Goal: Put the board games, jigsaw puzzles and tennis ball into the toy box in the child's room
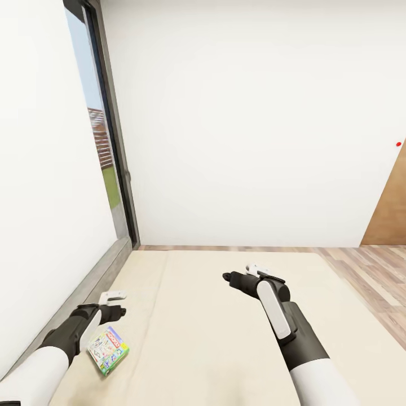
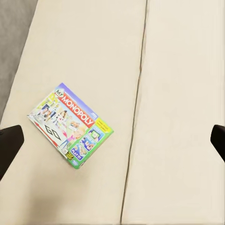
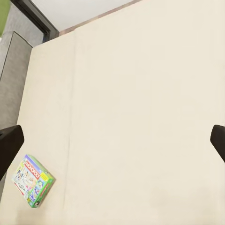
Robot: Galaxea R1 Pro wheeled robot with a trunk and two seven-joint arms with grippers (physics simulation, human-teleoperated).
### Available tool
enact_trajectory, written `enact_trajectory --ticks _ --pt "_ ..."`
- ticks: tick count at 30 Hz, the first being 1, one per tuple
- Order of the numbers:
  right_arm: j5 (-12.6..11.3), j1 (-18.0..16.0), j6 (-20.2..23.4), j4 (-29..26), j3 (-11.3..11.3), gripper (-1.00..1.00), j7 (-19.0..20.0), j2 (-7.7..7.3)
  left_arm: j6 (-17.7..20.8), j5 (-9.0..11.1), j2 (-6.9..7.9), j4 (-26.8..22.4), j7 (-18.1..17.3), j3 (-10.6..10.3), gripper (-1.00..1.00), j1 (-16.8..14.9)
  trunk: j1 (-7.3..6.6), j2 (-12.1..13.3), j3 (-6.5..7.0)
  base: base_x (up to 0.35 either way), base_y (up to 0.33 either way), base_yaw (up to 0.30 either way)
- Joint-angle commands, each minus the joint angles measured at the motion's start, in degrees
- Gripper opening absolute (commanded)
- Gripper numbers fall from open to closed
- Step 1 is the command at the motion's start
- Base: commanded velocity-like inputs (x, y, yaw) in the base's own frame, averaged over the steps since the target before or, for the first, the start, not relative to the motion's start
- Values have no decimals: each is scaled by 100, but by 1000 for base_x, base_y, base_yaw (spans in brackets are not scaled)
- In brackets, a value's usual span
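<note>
One board game [image 1: 108,349], a white-green box with a red Monopoly logo, lies flat on the beige bed [image 1: 197,327] near its left edge. It appears again in the left wrist view [image 2: 70,124] and the right wrist view [image 3: 33,180]. My left gripper [image 1: 115,303] hovers open just above and beyond the box, its dark fingertips [image 2: 9,143] spread wide with nothing between them. Over the middle of the mattress my right gripper [image 1: 242,272] is also open and empty. The toy box, table, jigsaw puzzles and tennis ball are out of view.
A grey bed frame [image 1: 84,293] runs along the left wall below a tall window [image 1: 104,141]. White walls stand ahead. Wooden floor [image 1: 372,270] and a brown door [image 1: 389,208] lie to the right of the bed.
</note>
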Motion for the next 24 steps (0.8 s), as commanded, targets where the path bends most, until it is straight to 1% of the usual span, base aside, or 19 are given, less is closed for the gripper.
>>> enact_trajectory --ticks 1,6,16,19,24 --pt "-60 -2 8 -3 5 100 -58 0 43 54 8 -5 -41 3 100 -2 2 -5 -3 0 0 0" --pt "-63 -2 3 2 5 100 -55 0 75 49 32 0 -225 -2 100 -2 2 -5 -3 0 0 0" --pt "-91 -2 -28 43 -9 100 -30 0 73 40 47 2 -298 -5 100 -1 2 -5 -3 0 0 0" --pt "-154 -2 -36 46 -6 100 -26 0 65 38 54 -1 -301 -4 100 0 2 -5 -3 0 0 0" --pt "-345 -2 -43 34 -4 100 -25 0 41 40 55 -27 -299 -3 100 -1 2 -5 -3 0 0 0"
